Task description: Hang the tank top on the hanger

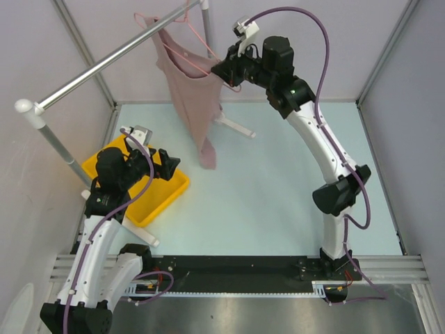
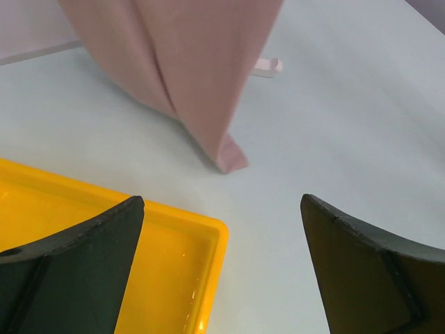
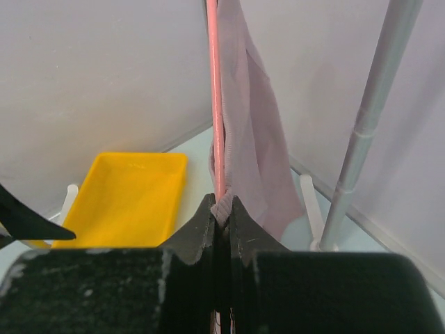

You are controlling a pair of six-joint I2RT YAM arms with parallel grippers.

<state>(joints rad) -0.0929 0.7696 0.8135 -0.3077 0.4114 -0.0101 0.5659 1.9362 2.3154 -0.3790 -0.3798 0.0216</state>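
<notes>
The mauve-pink tank top point(image 1: 191, 97) hangs from the thin pink wire hanger point(image 1: 206, 43) at the far end of the rail, its hem trailing to the table. My right gripper point(image 1: 221, 69) is shut on the top's ribbed edge, right beside the hanger wire. In the right wrist view the fabric point(image 3: 254, 139) is pinched between the closed fingers point(image 3: 222, 209), with the hanger wire point(image 3: 217, 104) rising just above. My left gripper point(image 1: 170, 163) is open and empty over the yellow tray's corner. In the left wrist view point(image 2: 222, 200) it faces the top's lower end point(image 2: 195, 62).
A thick grey rail point(image 1: 104, 62) runs diagonally from a left post to the back. Its white foot point(image 1: 236, 127) lies behind the top. A yellow tray point(image 1: 163, 202) sits at the left and shows in both wrist views point(image 2: 215, 236) point(image 3: 132, 195). A grey upright post point(image 3: 368, 125) stands right of the top.
</notes>
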